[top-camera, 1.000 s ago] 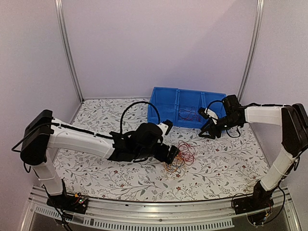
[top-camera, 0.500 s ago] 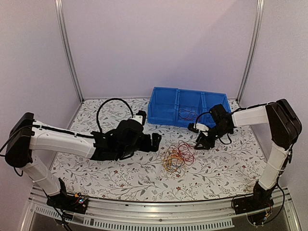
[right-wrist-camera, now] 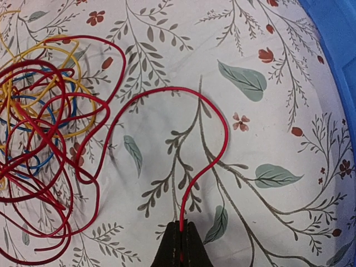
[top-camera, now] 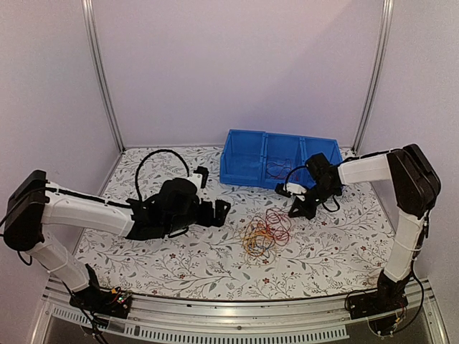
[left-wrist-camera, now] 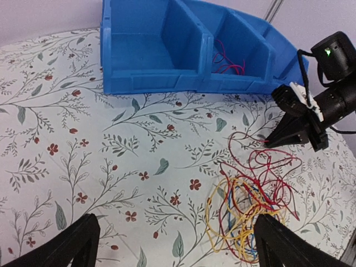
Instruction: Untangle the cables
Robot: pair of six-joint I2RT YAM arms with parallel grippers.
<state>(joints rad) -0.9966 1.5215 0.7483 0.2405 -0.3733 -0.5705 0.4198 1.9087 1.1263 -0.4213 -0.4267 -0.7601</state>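
Observation:
The cables [top-camera: 265,233] lie in a loose tangle of red, yellow and blue loops on the floral table, seen in the left wrist view as cables [left-wrist-camera: 253,211] and in the right wrist view as cables [right-wrist-camera: 39,128]. My right gripper [top-camera: 294,212] sits low at the tangle's upper right edge. It is shut on the end of one red cable [right-wrist-camera: 189,111], which arcs from the right gripper [right-wrist-camera: 182,225] back into the pile. My left gripper [top-camera: 222,209] hovers left of the tangle, open and empty, and the left wrist view shows the left gripper [left-wrist-camera: 175,218] with its fingers wide apart.
A blue bin [top-camera: 247,161] with three compartments stands at the back of the table. A red wire [top-camera: 278,170] lies in its middle compartment, also visible as the red wire [left-wrist-camera: 228,61]. Metal posts frame the back corners.
My left arm has pulled back leftward away from the tangle. My right gripper has moved left and down to the tangle's edge and has closed on a red cable end.

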